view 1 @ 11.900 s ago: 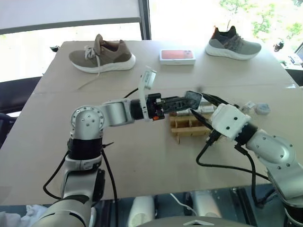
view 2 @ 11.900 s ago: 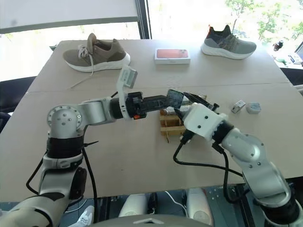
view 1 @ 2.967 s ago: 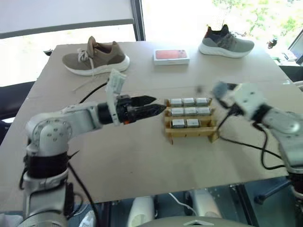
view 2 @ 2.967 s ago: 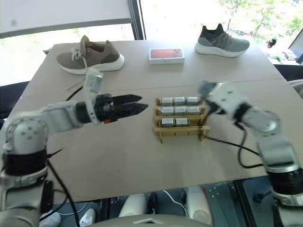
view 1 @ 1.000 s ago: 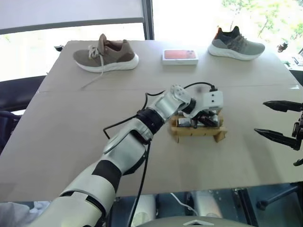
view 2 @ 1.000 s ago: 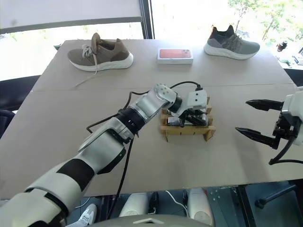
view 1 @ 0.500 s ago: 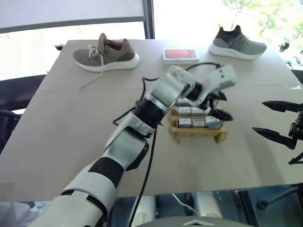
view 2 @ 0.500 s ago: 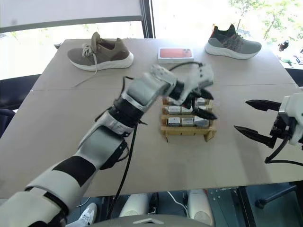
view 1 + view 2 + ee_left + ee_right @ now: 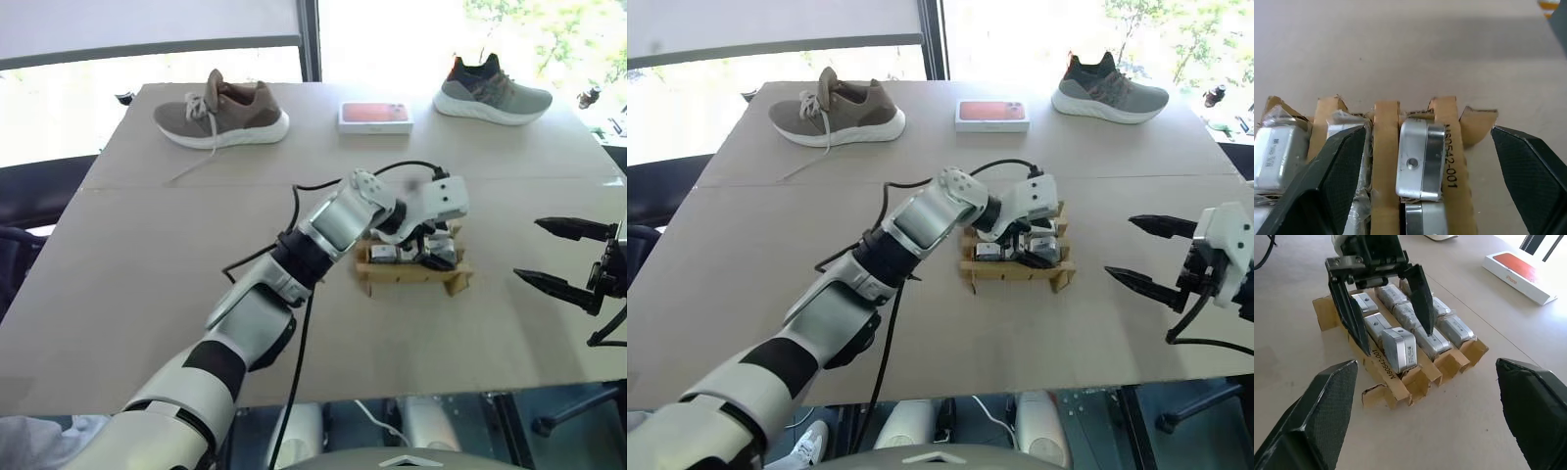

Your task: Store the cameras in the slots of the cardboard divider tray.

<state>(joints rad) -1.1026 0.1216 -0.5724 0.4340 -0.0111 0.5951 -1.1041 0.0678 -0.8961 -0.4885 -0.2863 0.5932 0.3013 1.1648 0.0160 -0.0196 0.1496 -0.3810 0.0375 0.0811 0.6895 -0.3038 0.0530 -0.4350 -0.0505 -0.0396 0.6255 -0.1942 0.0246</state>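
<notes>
The cardboard divider tray (image 9: 456,279) sits at the middle of the table with several silver-grey cameras (image 9: 1442,330) in its slots. My left arm reaches across to it. My left gripper (image 9: 1427,129) hangs open just above the tray's near right corner. Its black fingers (image 9: 1349,308) straddle the corner camera (image 9: 1420,161) without touching it. That camera stands on edge, slightly higher than its neighbours. My right gripper (image 9: 558,257) is open and holds nothing, off to the right of the tray, pointing toward it.
At the table's far side lie a brown shoe (image 9: 220,108), a white box with a red top (image 9: 374,117) and a grey shoe (image 9: 495,90). A black cable (image 9: 392,171) loops over my left wrist. The table's front edge runs well away from the tray.
About two seconds ago my left gripper was shut low in the tray. It opened, lifted clear, then came back down over the same corner, leaving the camera in its slot. My right gripper moved slightly.
</notes>
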